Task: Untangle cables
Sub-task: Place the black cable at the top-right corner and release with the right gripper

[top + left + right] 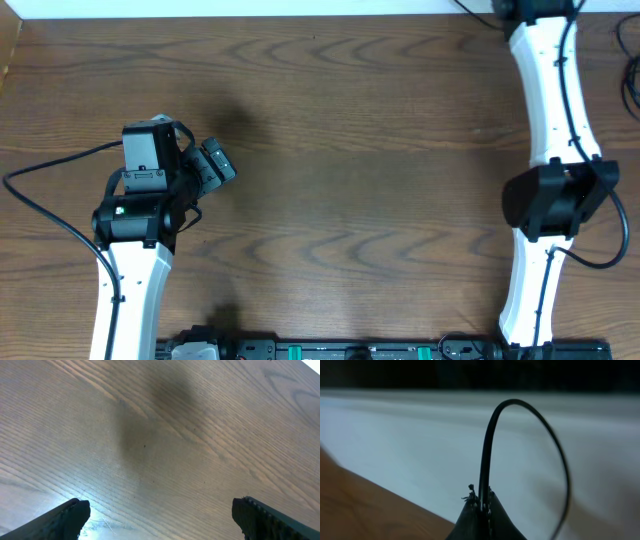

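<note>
At the far right edge of the worktop (365,510), the right hand (480,512) is pinched fully shut on a thin black cable (485,455). From the closed fingertips the cable rises, curves over to the right in a loop and runs down out of the wrist view. Its ends do not show. Behind it lies a pale surface beyond the wood, then darkness. From overhead, the right arm (545,90) stretches to the far edge and its hand is cut off by the frame. On the left side, the left hand (215,165) hangs over bare wood, its fingers (65,520) spread as wide as they go, with nothing between them. Other black cables can be seen in the overhead view.
</note>
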`<state>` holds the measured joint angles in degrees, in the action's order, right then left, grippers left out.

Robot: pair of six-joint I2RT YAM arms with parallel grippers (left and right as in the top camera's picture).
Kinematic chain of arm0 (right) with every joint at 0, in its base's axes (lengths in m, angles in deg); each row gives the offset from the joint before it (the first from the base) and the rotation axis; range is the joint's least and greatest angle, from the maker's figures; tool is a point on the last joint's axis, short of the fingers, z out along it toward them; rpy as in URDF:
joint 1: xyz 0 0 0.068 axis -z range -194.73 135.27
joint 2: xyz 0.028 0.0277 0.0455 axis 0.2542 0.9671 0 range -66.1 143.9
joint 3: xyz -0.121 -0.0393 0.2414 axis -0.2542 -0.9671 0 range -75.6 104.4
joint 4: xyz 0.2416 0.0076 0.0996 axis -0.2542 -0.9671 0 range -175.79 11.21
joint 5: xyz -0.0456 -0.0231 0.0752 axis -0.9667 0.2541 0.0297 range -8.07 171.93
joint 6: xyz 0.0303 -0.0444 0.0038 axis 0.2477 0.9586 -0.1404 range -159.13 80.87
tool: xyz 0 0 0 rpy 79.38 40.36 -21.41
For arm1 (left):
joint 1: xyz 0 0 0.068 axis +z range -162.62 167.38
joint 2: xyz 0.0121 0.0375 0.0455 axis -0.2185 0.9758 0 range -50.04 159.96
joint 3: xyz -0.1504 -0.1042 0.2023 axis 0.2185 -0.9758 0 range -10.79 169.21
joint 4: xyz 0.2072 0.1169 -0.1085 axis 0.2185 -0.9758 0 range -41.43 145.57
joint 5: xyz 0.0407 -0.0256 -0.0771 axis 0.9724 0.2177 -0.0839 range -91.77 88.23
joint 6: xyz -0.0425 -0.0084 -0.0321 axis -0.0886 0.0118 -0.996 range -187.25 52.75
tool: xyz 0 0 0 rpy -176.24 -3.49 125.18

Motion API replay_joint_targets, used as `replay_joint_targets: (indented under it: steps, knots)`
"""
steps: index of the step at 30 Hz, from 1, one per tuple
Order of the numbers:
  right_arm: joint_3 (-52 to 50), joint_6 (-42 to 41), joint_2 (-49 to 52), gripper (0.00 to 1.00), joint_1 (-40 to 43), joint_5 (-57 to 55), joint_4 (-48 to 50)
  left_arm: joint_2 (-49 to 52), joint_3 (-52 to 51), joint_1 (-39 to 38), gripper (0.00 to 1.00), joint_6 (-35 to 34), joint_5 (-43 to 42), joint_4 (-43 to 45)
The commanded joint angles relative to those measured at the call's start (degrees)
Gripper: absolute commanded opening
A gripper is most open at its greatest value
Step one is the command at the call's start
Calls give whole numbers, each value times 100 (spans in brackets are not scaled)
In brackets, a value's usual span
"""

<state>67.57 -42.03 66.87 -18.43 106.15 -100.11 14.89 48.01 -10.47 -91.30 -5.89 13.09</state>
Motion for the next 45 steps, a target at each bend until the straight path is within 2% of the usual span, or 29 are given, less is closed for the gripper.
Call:
replay_joint_targets:
  steps: [1,4,12,16,20,23,25,26,30,34,38,40,45]
  knots:
    - [-103,780,-70,1,339,-929,-291,-20,39,24,98,-24,74,-15]
    - [-413,986,-63,1,723,-1410,-339,-20,39,24,98,-24,74,-15]
    - [-1665,828,-61,2,1521,-1423,13,-20,39,24,98,-24,74,-15]
    - [-2404,828,-61,9,1600,-1423,354,-20,39,24,98,-24,74,-15]
    - [-2802,752,-61,33,1521,-1423,570,-20,39,24,98,-24,74,-15]
    - [-2800,684,-63,82,1478,-1475,601,-20,39,24,98,-24,74,-15]
    - [-2730,245,-63,96,1475,-1952,640,-20,39,24,98,-24,74,-15]
    - [-2719,170,-63,99,1475,-2081,640,-20,39,24,98,-24,74,-15]
    - [-2688,-420,-68,99,1513,-3394,474,-20,39,24,98,-24,74,-15]
    - [-2688,-1029,-68,99,1655,-4417,-177,-20,39,24,98,-24,74,-15]
    - [-2688,-1392,-68,99,1956,-4325,-654,-20,39,24,98,-24,74,-15]
    - [-2688,-1840,-68,99,2212,-4317,-979,-20,39,24,98,-24,74,-15]
    - [-2697,-2205,-66,99,2568,-4317,-1213,-20,39,24,98,-24,74,-15]
